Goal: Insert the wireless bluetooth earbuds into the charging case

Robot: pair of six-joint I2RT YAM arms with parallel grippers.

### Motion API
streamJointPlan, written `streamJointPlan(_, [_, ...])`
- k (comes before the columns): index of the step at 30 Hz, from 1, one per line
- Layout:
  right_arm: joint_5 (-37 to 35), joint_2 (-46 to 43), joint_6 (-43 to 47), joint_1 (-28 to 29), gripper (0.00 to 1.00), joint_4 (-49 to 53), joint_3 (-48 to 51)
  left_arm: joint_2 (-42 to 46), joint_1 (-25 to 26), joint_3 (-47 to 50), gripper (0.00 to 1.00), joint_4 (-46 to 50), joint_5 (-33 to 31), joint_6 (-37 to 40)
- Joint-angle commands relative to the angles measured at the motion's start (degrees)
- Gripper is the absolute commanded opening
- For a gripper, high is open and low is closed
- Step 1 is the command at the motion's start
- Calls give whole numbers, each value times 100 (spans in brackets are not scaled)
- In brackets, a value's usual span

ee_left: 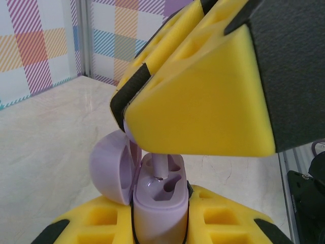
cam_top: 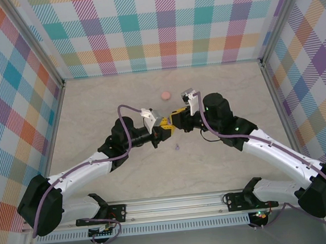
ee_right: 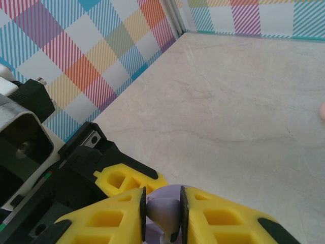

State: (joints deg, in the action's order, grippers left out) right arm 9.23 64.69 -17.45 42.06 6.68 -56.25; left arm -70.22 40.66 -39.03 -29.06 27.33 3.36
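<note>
Lilac earbud (ee_left: 160, 165) stem in case (ee_left: 152, 208) | right end effector (ee_right: 162, 208) holds earbud | left end effector (ee_left: 160, 224) holds case

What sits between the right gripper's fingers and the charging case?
A lilac earbud: in the left wrist view its stem reaches from the fingers of the right gripper down to a slot of the open charging case.

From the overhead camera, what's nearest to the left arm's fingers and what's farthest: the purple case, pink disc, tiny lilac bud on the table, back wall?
1. Purple case, gripped in the left fingers.
2. Lilac bud, on the table, near side.
3. Pink disc, farther back on the table.
4. Back wall, farthest.
</note>
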Motion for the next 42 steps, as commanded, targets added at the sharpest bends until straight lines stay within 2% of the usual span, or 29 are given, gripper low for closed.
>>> streamJointPlan(1, [-1, 0, 104, 48, 26, -90, 17, -1, 100, -210, 21, -220, -48, -108])
streamJointPlan(13, [-45, -88, 185, 56, 26, 59, 18, 8, 106, -217, 21, -56, -288, -95])
streamJointPlan(26, [179, 76, 210, 67, 28, 180, -61, -11, 105, -255, 21, -96, -67, -167])
streamJointPlan(39, [154, 123, 225, 89, 35, 276, -137, -47, 104, -249, 21, -92, -26, -170])
streamJointPlan(42, [99, 89, 216, 92, 40, 310, -158, -47, 102, -262, 21, -61, -50, -144])
